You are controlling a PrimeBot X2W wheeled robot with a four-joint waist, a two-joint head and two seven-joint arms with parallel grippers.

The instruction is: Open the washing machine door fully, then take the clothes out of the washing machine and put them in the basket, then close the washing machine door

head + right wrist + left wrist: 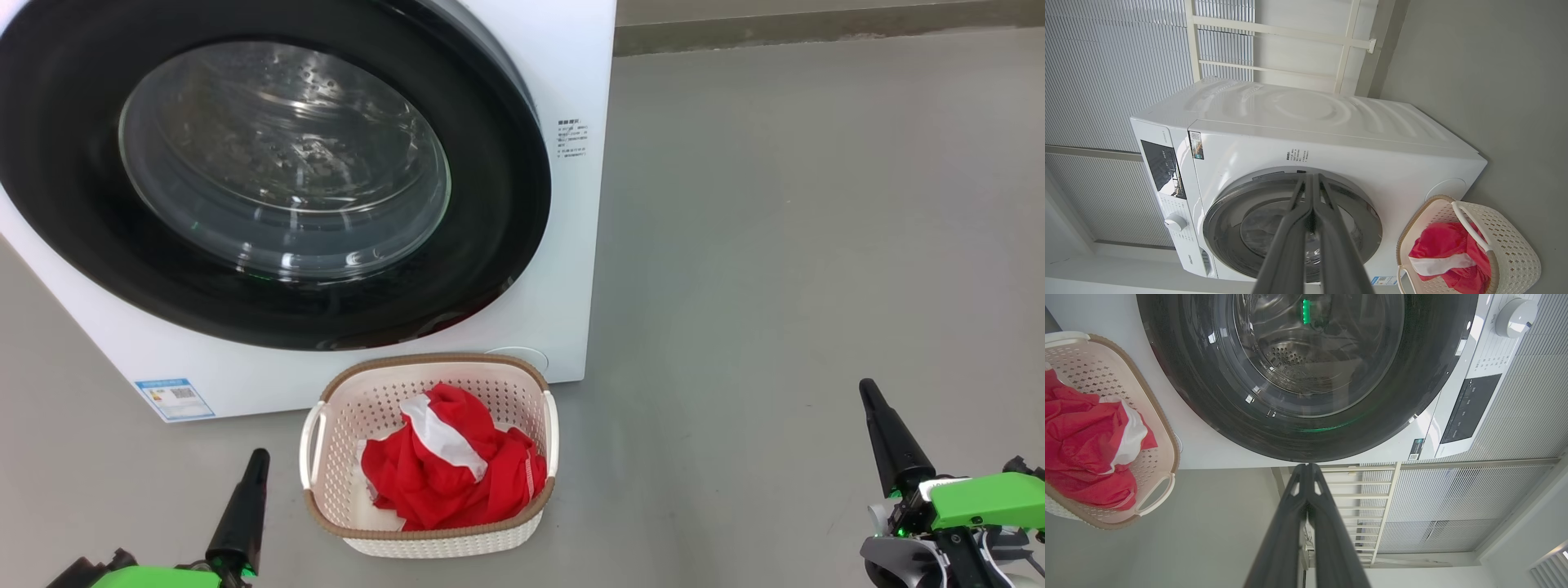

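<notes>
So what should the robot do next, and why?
Probably nothing more than stop and rest its arms. The washing machine door looks shut flat against the washing machine, the drum behind the glass looks empty, and the red clothes lie in the basket. The left pincer and right pincer are both shut, low and away from everything.

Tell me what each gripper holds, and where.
Nothing is held: left gripper and right gripper are shut and empty; the clothes lie in the basket.

A grey floor [816, 245] meets a plain skirting ledge.
</notes>
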